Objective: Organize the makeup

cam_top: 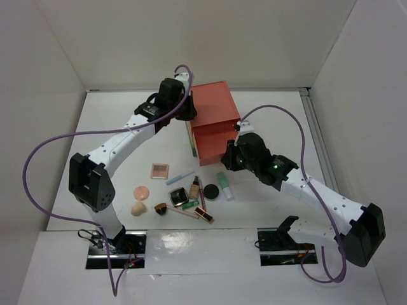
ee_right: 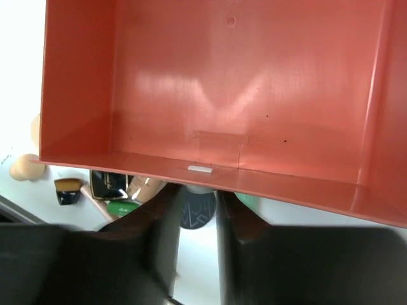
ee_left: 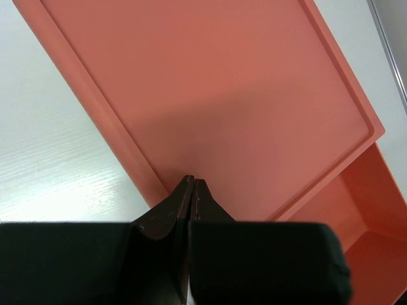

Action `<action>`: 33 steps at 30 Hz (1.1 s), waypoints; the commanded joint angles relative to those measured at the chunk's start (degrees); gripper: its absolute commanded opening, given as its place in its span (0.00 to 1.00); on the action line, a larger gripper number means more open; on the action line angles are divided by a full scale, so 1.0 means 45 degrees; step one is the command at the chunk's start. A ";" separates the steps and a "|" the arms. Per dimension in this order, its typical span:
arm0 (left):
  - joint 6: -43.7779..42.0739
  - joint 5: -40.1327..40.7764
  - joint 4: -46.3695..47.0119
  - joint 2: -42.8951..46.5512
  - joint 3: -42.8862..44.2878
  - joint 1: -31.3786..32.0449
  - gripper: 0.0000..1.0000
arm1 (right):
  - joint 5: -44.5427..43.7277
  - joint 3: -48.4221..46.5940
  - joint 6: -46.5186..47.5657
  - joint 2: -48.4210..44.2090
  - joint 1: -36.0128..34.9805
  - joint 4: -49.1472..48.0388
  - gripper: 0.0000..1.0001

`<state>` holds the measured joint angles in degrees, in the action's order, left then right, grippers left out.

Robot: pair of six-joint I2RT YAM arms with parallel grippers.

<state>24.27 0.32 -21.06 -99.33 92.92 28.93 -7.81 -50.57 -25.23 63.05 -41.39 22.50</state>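
- Two arms are at the drawer box (cam_top: 210, 101) and neither is at the makeup (cam_top: 191, 190). I judge the step in hand to be opening the store, with sorting not yet begun.
- Left gripper (ee_left: 193, 182): the jaws are fully together and hold nothing. The tips are set on the box's lid near its left edge, which I read as bracing.
- Right gripper (ee_right: 198, 190): the jaws are narrow but opening at the front lip of the orange drawer (ee_right: 210, 76). That drawer stands pulled out toward the arms and is bare inside.
- All the makeup lies on the white table (cam_top: 108, 114) just in front of the open drawer, between the two arms. None of it is in the drawer.
- My count from the top view:
  - one pink palette (cam_top: 159, 170)
  - one blue pencil (cam_top: 180, 177)
  - one peach puff (cam_top: 141, 191)
  - one sponge (cam_top: 137, 208)
  - one short brush (cam_top: 161, 208)
  - two black compacts, one square (cam_top: 179, 195) and one round (cam_top: 211, 191)
  - one mint tube (cam_top: 224, 186)
  - one red gloss stick (cam_top: 201, 189)
- A few more slim pieces overlap in the middle cluster and I cannot separate them cleanly. I put the total at about a dozen.
- Next move, in my judgement: the right gripper draws back from the lip to the mint tube, the nearest piece. It should open across the tube's narrow width and lift it clear over the drawer's front wall. The left gripper should hold the box steady meanwhile.
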 commanded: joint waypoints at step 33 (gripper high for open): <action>0.1813 0.1960 -0.3014 0.9277 -0.7385 0.0134 1.00 | -0.3107 0.5823 -0.2012 -0.2799 -0.3674 -0.1398 0.68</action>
<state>29.52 8.71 -33.71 -62.96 61.80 29.23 -17.65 -26.48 -32.51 50.81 -57.49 27.35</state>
